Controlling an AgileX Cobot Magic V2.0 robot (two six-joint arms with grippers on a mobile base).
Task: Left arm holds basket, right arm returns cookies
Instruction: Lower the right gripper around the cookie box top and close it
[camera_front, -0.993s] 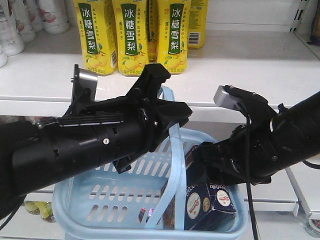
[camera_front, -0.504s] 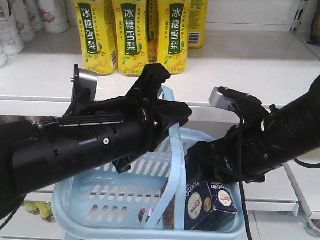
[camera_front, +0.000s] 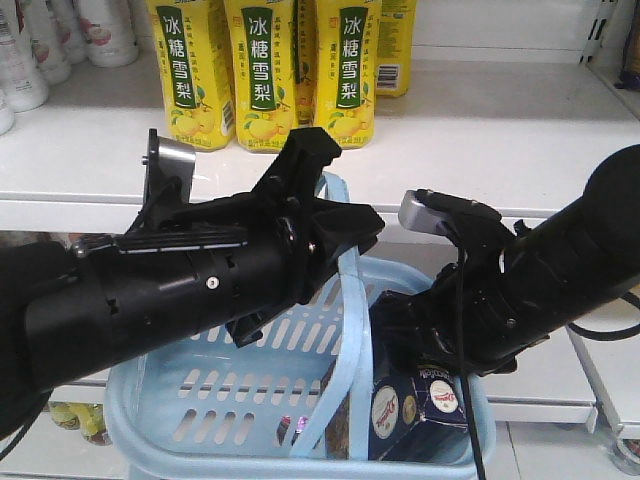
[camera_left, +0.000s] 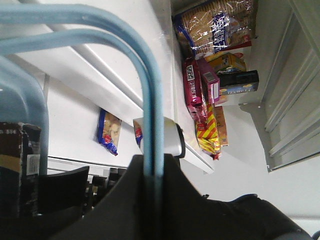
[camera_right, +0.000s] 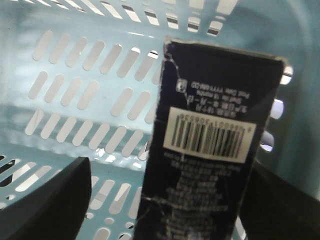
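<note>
I start with the thick black cylindrical left arm, which fills the near left of the front view. Its two-finger gripper (camera_left: 153, 172) is clamped tight on the hoop handle (camera_left: 151, 105) of the light blue plastic shopping basket with slotted sides (camera_front: 215, 400), so the basket hangs below the white shelf board (camera_front: 500, 130). That half of the job looks done.

The black right arm with the grey metallic block on top (camera_front: 540, 285) reaches down into the right side of the basket. The dark navy rectangular cardboard cookies box (camera_front: 415, 410) stands on end inside the basket, leaning slightly against the right wall, its barcode end toward the wrist camera. The right gripper (camera_right: 165, 200) is spread wide, one finger (camera_right: 50, 200) well to the left of the box with bare basket floor between them, the other close beside its right edge. It straddles the box but has not gripped it.

I judge we are early: grasping, lifting out and shelving all remain.

Compared with a second ago, the right arm has swung left and lower, its grey block now nearer the handle, while the left arm and basket have not shifted.
</note>
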